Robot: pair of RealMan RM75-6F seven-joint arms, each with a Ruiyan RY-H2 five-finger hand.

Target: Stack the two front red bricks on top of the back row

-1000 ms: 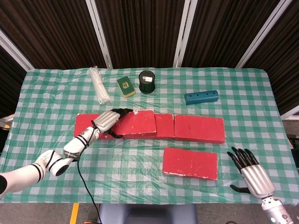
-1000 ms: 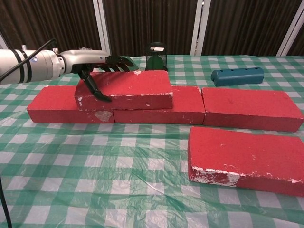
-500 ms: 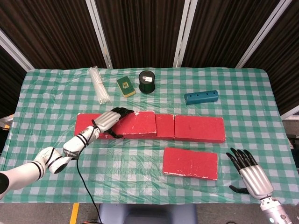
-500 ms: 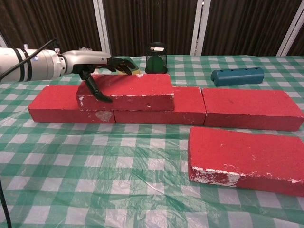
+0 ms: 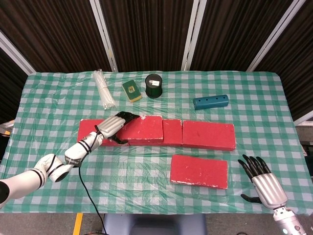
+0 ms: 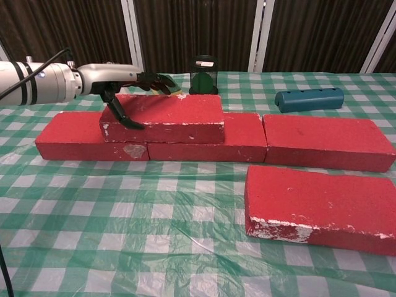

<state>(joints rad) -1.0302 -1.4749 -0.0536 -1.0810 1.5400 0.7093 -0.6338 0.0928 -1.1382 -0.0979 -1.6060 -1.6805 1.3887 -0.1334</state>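
One red brick (image 6: 162,117) already sits on top of the back row (image 6: 322,141), straddling the seam between the row's left and middle bricks, and the left hand (image 6: 127,83) grips its left end, fingers curled over the top rear edge and the thumb pressed against the front face. The other front brick (image 5: 199,171) lies flat on the green checked tablecloth (image 5: 146,166), just in front of the back row's right-hand brick and apart from it, with its long axis running left to right, parallel to the row. This is the relation the next move turns on: that loose brick lies on the robot's right side, close to the right hand (image 5: 263,183), which hovers just beyond the brick's right end near the table's front edge, fingers spread and holding nothing. The left hand is well away from it and occupied. Judging from this, the right hand is the natural one to take the remaining brick, reaching leftward and grasping across the short width, then lifting it back and up onto the row beside the brick already stacked. Further back stand a dark green jar (image 5: 153,85) and a teal block (image 5: 210,102), clear of that path.
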